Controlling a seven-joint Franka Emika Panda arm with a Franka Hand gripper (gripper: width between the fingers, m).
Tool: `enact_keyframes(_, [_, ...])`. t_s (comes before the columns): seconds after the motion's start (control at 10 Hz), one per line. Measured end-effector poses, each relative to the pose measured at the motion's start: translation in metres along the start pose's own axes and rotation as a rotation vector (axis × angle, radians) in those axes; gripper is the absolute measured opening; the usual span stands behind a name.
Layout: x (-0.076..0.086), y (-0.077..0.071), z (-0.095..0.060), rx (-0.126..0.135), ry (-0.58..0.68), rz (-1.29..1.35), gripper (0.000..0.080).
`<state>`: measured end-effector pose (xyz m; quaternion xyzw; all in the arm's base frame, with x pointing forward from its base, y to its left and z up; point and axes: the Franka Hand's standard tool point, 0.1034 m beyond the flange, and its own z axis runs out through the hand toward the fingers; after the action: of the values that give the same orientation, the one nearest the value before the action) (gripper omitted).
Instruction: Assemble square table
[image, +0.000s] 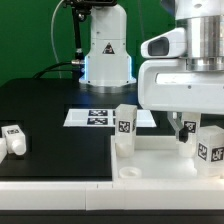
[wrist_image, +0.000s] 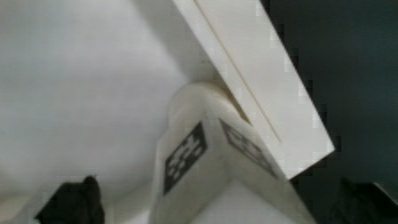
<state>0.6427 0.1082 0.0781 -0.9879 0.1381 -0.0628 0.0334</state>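
Gripper (image: 184, 136) is hanging open over the tabletop (image: 150, 160) on the exterior view's right. Its jaws are standing apart and gripping nothing. In the wrist view one dark fingertip (wrist_image: 75, 200) is sitting clear of a tagged leg (wrist_image: 210, 150), w/ a gap between them. That leg is standing upright, pressed vs the raised rim (wrist_image: 267, 80) of the top. Can't tell which exterior-view leg it is.

The tabletop is lying flat at the front of the black table (image: 50, 110), round corner hole (image: 128, 172) facing up. The corner leg (image: 124, 125) is standing upright at the top's far corner, toward the exterior view's left. The right leg (image: 210, 146) is standing just beside the fingers. The loose leg (image: 12, 140) is lying on the black table, well apart at the exterior view's left. The marker board (image: 100, 117) is lying flat behind the top, in front of the robot base (image: 106, 50).
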Motion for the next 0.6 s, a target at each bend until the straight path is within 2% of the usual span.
enact_keyframes(0.2, [0.0004,-0.0023,-0.0011,-0.032,-0.041,-0.4,0.0648])
enact_keyframes(0.3, [0.0018,-0.0021,-0.0008,-0.03,-0.032,-0.342,0.0648])
enact_keyframes(0.4, [0.0014,-0.0018,-0.0003,-0.031,-0.033,-0.31,0.0536])
enact_keyframes(0.5, [0.0014,-0.0016,-0.0002,-0.032,-0.032,-0.29,0.0536])
enact_keyframes(0.6, [0.0013,-0.0017,-0.0001,-0.032,-0.032,-0.212,0.04])
